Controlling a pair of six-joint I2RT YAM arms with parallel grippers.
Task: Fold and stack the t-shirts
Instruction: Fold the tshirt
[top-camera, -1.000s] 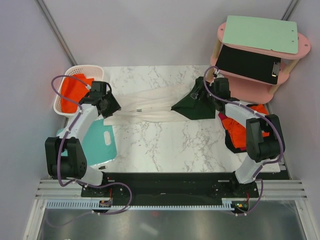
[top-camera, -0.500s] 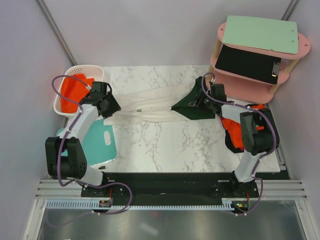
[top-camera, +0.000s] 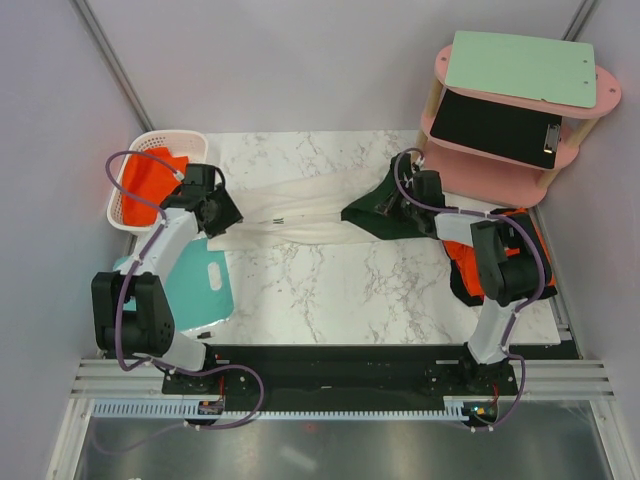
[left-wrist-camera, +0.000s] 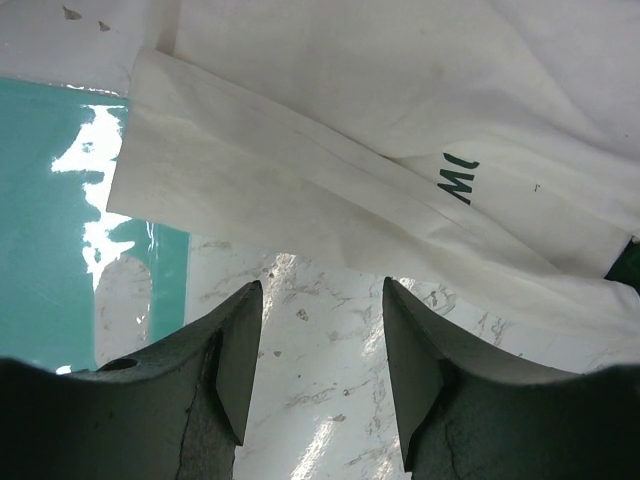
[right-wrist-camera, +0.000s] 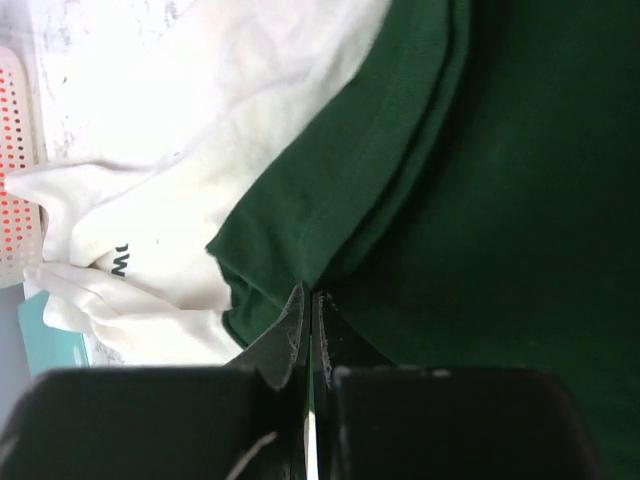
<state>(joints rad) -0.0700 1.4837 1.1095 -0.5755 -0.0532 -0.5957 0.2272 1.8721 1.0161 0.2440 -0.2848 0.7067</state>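
In the top view the marble table (top-camera: 330, 290) fills the middle of the frame, with a teal cutting board (top-camera: 190, 295) lying at its lower left edge. At the right edge a second orange cloth (top-camera: 462, 248) sits in a dark tray, partly under the right arm.

The left gripper (left-wrist-camera: 322, 292) hangs over bare marble with its jaws partly apart and nothing between them, just short of the lower hem of the cream-white t-shirt (top-camera: 300, 212). That shirt lies stretched in a long band across the centre of the table. Its small dark green lettering (left-wrist-camera: 458, 180) reads as an "M" and a curved stroke like a "C"; a fold hides the rest.

The dark green t-shirt (top-camera: 375, 218) lies bunched right of centre, overlapping the cream shirt's right end. The right gripper (right-wrist-camera: 307, 298) has its jaws pressed together, its tips at the doubled hem of the green shirt, which is pinched between them.

Farther back, at upper left, a white basket (top-camera: 160, 136) holds orange cloth (top-camera: 145, 180). At upper right a pink shelf (top-camera: 495, 175) carries a black clipboard (top-camera: 495, 125) on its lower tier and a pale green clipboard (top-camera: 520, 65) on top
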